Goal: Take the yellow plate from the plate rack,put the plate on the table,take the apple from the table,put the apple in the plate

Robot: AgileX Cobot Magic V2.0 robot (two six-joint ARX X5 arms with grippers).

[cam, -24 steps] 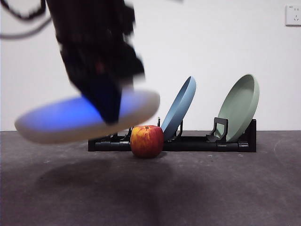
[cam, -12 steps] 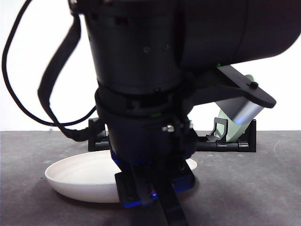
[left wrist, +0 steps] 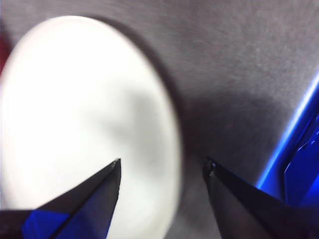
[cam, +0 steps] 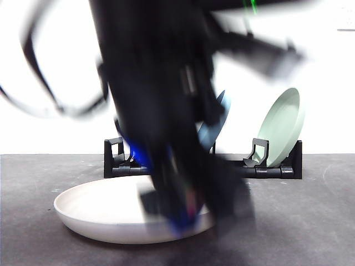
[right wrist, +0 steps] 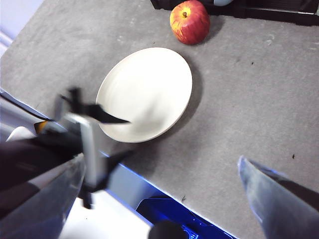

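The yellow plate (cam: 105, 213) lies flat on the table (cam: 310, 221), in front of the plate rack (cam: 272, 167). My left gripper (left wrist: 163, 163) is open and empty, its jaws apart over the plate's (left wrist: 84, 119) near rim. In the front view that arm is a dark blur (cam: 177, 205) over the plate's right side and hides the apple. The right wrist view shows the plate (right wrist: 144, 92) with the red apple (right wrist: 189, 21) on the table beyond it, close to the rack (right wrist: 259, 7). My right gripper (right wrist: 159, 167) is open, high above the table.
A blue plate (cam: 221, 119) and a pale green plate (cam: 283, 127) lean in the rack. The left arm (right wrist: 84, 129) blurs across the table's edge in the right wrist view. Bare table (right wrist: 259, 99) lies right of the plate.
The left gripper carried the plate down from the air and set it on the table. It has now let go and is moving fast, blurred, with the plate left lying still.
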